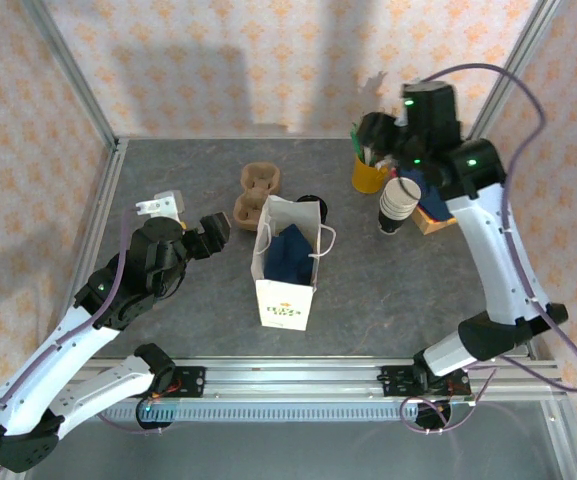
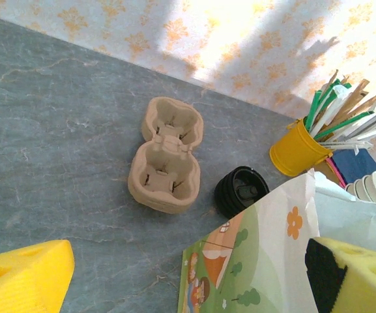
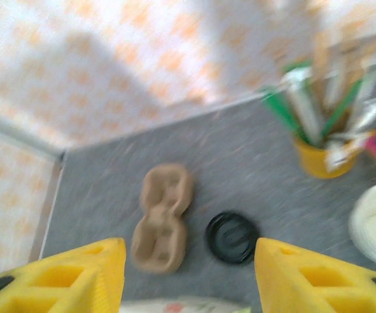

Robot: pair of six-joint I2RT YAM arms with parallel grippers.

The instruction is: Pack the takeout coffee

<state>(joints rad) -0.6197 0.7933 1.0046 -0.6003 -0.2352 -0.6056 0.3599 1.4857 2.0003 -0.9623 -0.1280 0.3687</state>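
As I watch, coffee: small stack of black coffee cup [image 2: 242, 190] lids lies beside brown pulp cup carrier [image 2: 165, 155]
Left gripper [image 1: 215, 230]: spread, empty
Right gripper [image 3: 188, 254]: spread, empty

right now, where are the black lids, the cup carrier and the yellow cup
black lids [image 2: 241, 191]: left wrist view, beside the carrier
cup carrier [image 2: 165, 155]: left wrist view, its middle
yellow cup [image 2: 295, 154]: left wrist view, side wall

The cup lids are black, carrier [image 2: 165, 156] tan, cup [image 2: 295, 153] yellow, wallpaper [image 2: 240, 45] orange-flowered.
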